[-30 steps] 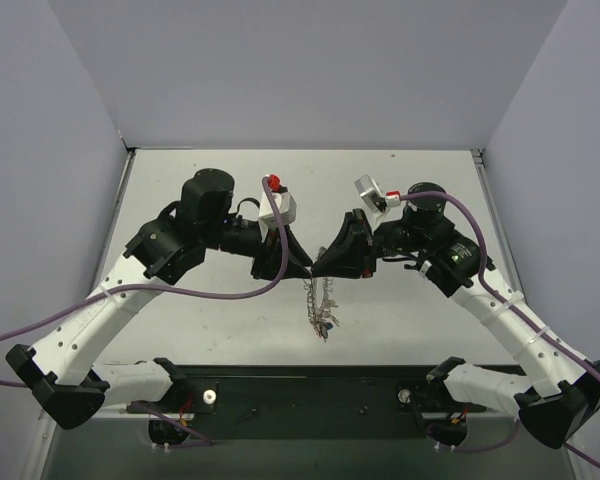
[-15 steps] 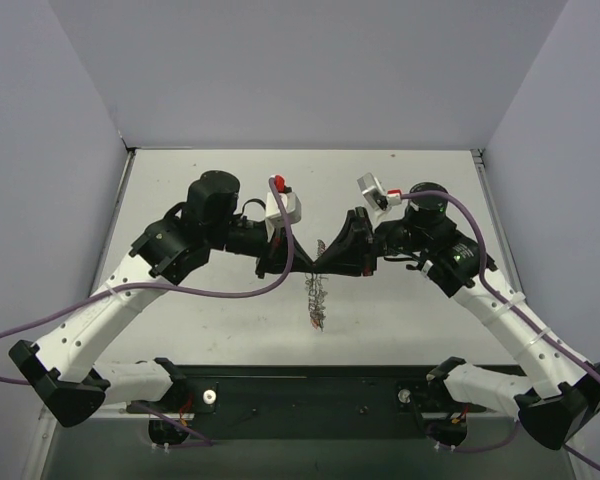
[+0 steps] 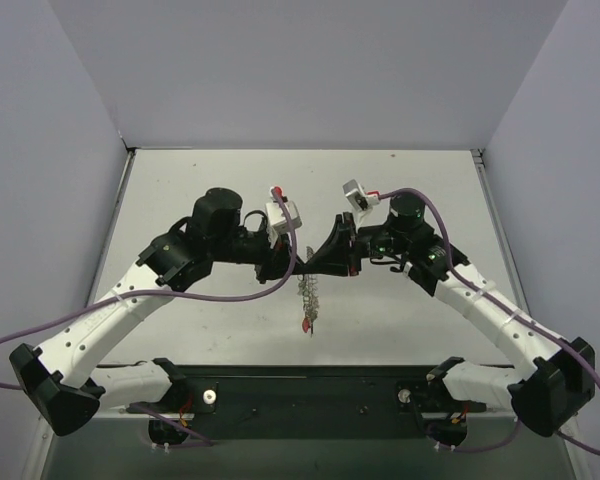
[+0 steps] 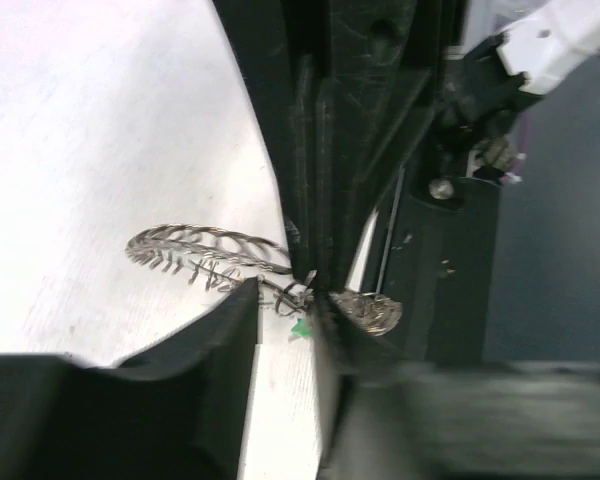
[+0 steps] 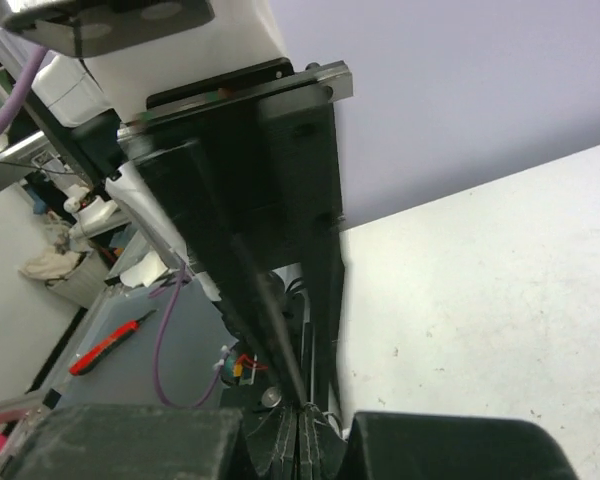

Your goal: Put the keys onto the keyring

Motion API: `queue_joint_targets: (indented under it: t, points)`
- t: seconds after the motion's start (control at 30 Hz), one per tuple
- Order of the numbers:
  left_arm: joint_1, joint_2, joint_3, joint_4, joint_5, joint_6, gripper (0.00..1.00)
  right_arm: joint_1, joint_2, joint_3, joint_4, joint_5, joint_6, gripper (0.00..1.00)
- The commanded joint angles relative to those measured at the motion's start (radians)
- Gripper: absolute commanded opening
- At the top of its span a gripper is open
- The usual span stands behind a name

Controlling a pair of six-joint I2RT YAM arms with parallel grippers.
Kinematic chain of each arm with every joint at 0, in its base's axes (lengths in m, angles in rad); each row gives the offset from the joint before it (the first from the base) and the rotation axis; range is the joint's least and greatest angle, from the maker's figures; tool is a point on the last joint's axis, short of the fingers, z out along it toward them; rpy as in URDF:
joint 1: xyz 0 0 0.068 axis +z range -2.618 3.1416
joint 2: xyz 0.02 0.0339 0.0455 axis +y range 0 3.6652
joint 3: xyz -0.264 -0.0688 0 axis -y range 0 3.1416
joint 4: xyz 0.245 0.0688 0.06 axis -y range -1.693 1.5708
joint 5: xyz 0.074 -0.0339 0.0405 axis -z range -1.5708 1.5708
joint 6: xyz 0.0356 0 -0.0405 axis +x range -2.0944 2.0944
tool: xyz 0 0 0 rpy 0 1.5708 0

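Mid-table, arms meet tip to tip: R gripper looks clenched on the keyring, keys hanging below. L gripper flanks it w/ a narrow gap; we can't tell its grip. We judge threading is underway; next needs a fine, steady slide.

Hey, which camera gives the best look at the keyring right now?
The left wrist view: the keyring is close up there, and its coil-like band is plain to see. The top view shows it only as a small, silvery, dangling tangle. The right wrist view does not show it clearly.
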Motion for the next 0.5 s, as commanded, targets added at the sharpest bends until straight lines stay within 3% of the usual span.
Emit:
queue_joint_targets:
  t: [0.0,0.1,0.27,0.47]
  points:
    - [0.025,-0.029,-0.045,0.012,-0.131,-0.003,0.49,0.006,0.075,-0.012,0.326,-0.025,0.103,0.00]
    - [0.083,-0.066,-0.077,0.006,-0.183,-0.028,0.68,0.008,0.135,-0.004,0.389,-0.028,0.135,0.00]
    - [0.192,-0.143,-0.089,0.003,-0.283,-0.057,0.71,0.014,0.264,0.048,0.411,0.004,0.132,0.00]
    - [0.206,-0.227,-0.079,-0.016,-0.475,-0.082,0.75,0.065,0.463,0.152,0.431,0.061,0.158,0.00]
